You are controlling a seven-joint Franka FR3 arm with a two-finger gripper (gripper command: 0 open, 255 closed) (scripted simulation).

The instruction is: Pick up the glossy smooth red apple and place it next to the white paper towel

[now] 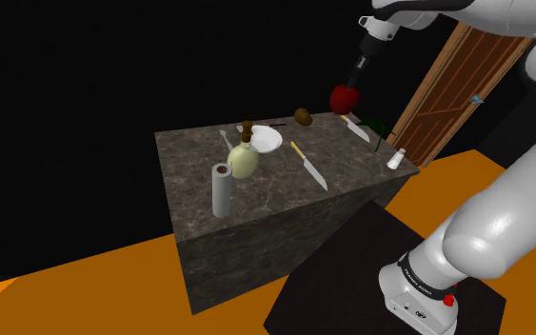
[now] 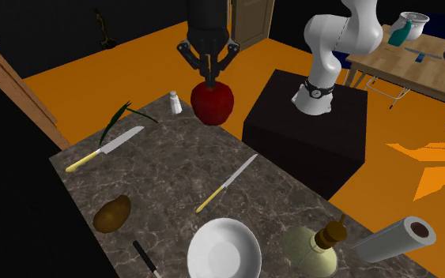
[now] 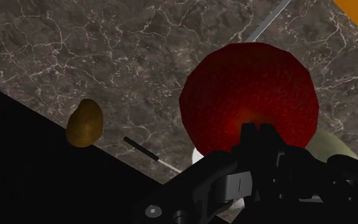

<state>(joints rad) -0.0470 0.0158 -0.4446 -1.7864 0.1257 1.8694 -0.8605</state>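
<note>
The red apple [image 1: 344,97] hangs in the air above the far right end of the dark marble counter [image 1: 256,228], with my black gripper [image 1: 350,86] shut on its top. From the second exterior view the apple [image 2: 213,103] sits under the gripper [image 2: 210,80], past the counter edge near the salt shaker. In the wrist view the apple [image 3: 247,95] is clasped at the fingertips [image 3: 258,130]. The white paper towel roll [image 1: 221,190] stands upright at the counter's near left corner, also seen as the paper towel [image 2: 394,237], far from the apple.
On the counter [image 2: 165,174] lie a brown potato [image 2: 112,214], a yellow-handled knife [image 2: 106,148], a long knife [image 2: 227,182], a white plate [image 2: 224,251], a pale corked bottle [image 2: 317,246], a salt shaker [image 2: 175,102] and a green stalk [image 2: 122,114]. A wooden door [image 1: 446,86] stands behind.
</note>
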